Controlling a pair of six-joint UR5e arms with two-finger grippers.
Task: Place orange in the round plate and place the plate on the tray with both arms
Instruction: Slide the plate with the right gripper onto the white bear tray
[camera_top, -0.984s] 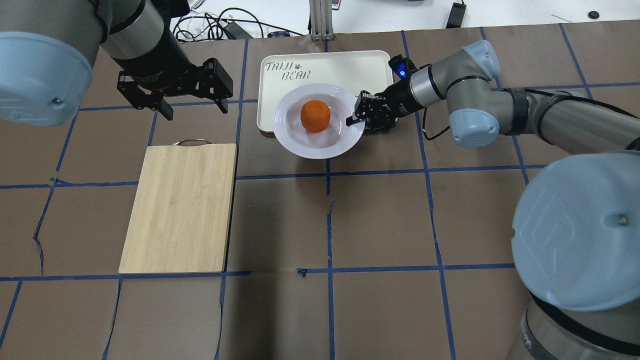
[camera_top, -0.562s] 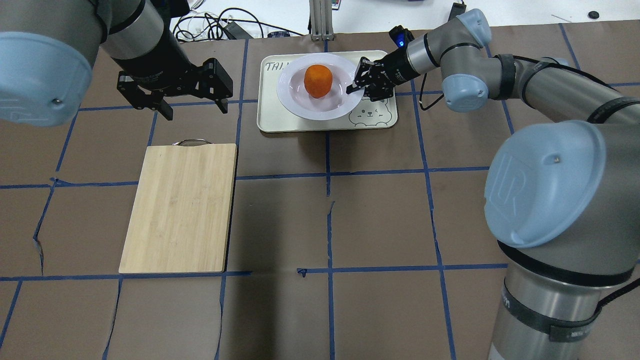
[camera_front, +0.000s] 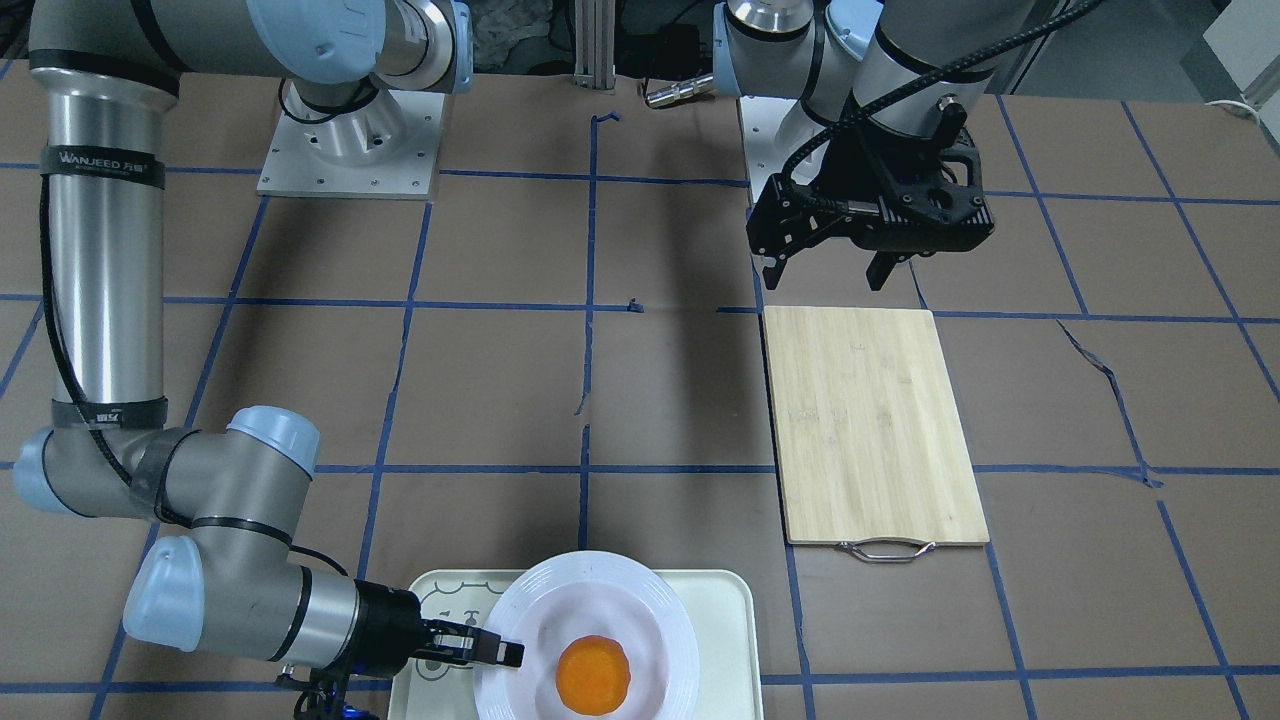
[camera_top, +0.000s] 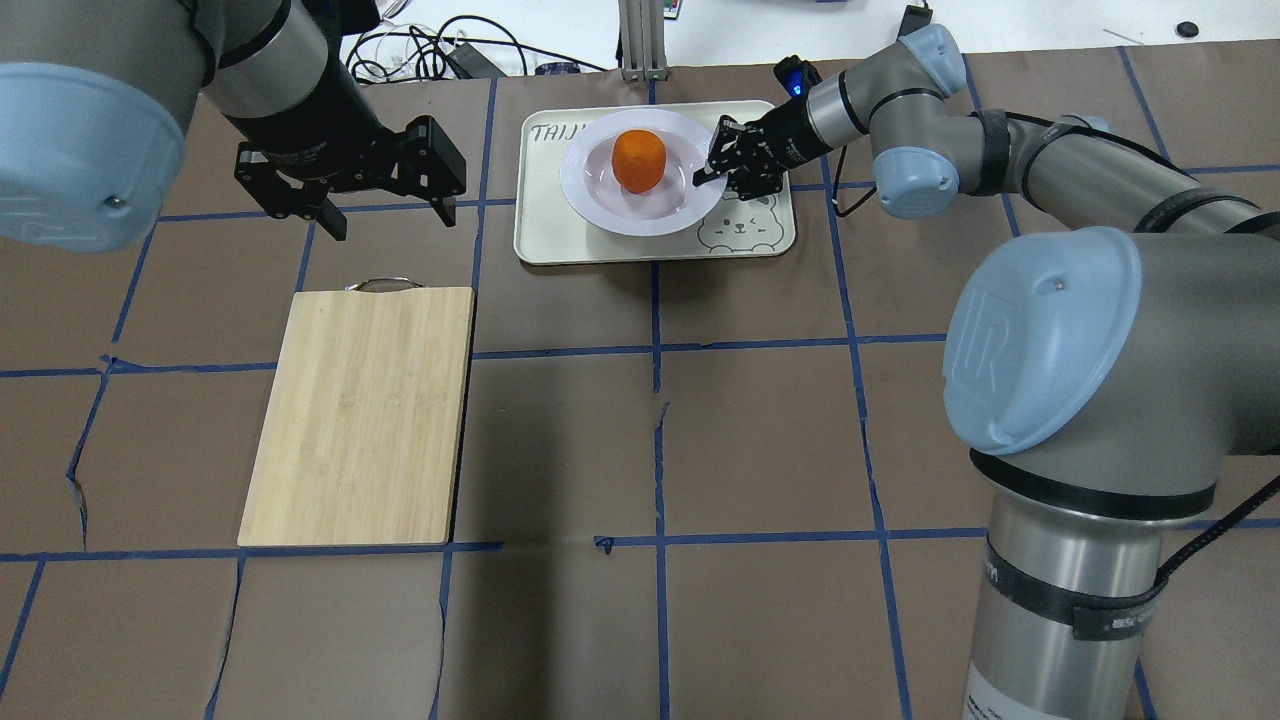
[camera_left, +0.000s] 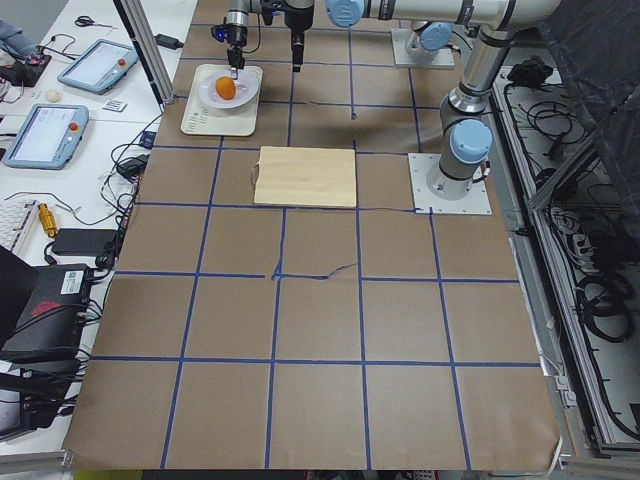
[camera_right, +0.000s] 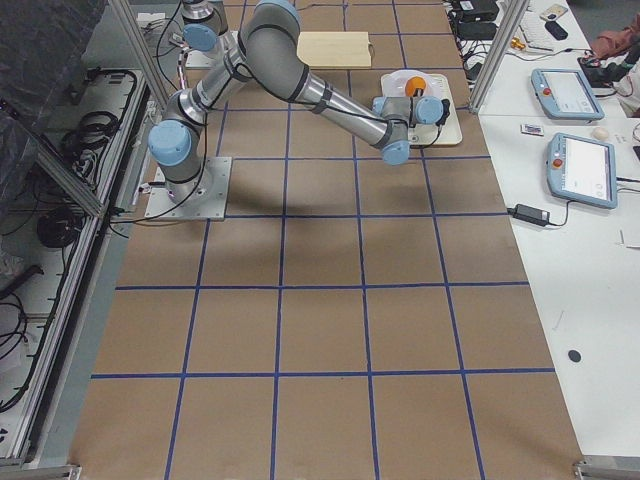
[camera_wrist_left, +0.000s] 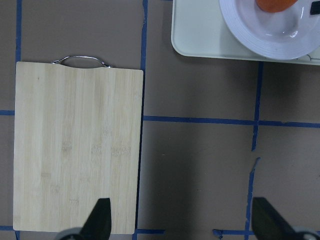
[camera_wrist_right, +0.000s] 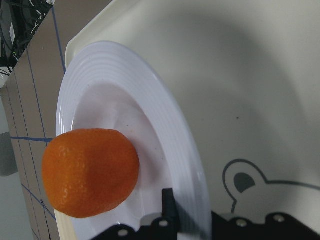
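Note:
The orange lies in the sunken centre of the round plate, which sits over the middle of the tray. My right gripper is shut on the plate's right rim. In the right wrist view one of its fingers reaches over the ribbed rim beside the orange. I cannot tell whether the plate rests on the tray or hangs just above it. My left gripper hangs open and holds nothing, left of the tray and beyond the cutting board.
A bamboo cutting board with a metal handle lies on the left of the brown, blue-taped table. Cables and an aluminium post sit just beyond the tray. The bear face shows in the tray's near right corner.
My right arm carried the plate with the orange away from the tray's near edge and farther over the tray. The left arm has not moved.

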